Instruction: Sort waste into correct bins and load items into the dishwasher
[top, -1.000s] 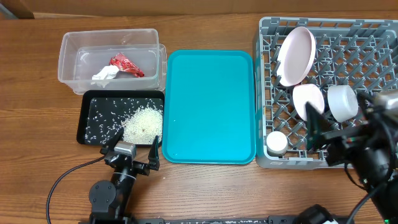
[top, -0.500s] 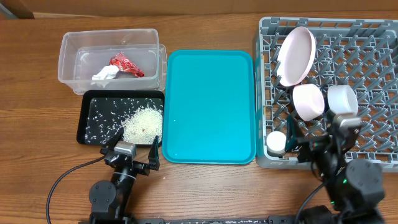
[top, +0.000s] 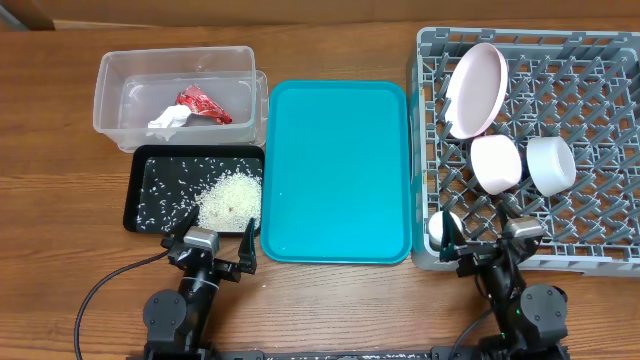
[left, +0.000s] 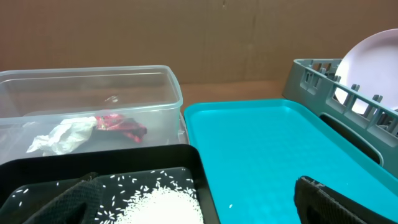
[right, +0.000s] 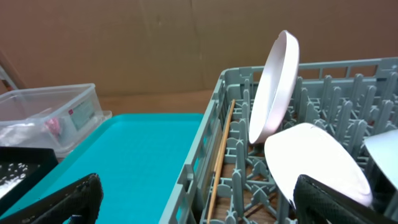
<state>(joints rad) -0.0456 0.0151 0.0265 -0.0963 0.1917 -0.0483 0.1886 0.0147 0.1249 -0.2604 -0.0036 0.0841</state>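
A: Dish rack (top: 590, 120) sits on the right of the wooden table (top: 50, 200). Large plate (top: 476, 88) stands on edge in it, two bowls (top: 497, 163) below, small cup (top: 443, 228) at the near-left corner. Chopsticks (right: 221, 155) lie along the rack's left wall.

B: Bins?

A: Clear tub (top: 120, 70) far left, holding red wrapper (top: 203, 103) and tissue (top: 168, 120). Black tray (top: 140, 190) touches its near side and holds the rice (top: 230, 195). Teal tray (top: 338, 170) sits between bins and rack, bare.

B: Grippers?

A: Left gripper (top: 210, 248) at the black tray's near edge, right gripper (top: 487, 248) at the rack's near edge. Both spread wide, holding nothing.

B: Room?

A: Brown cardboard wall (left: 124, 31) behind the table.
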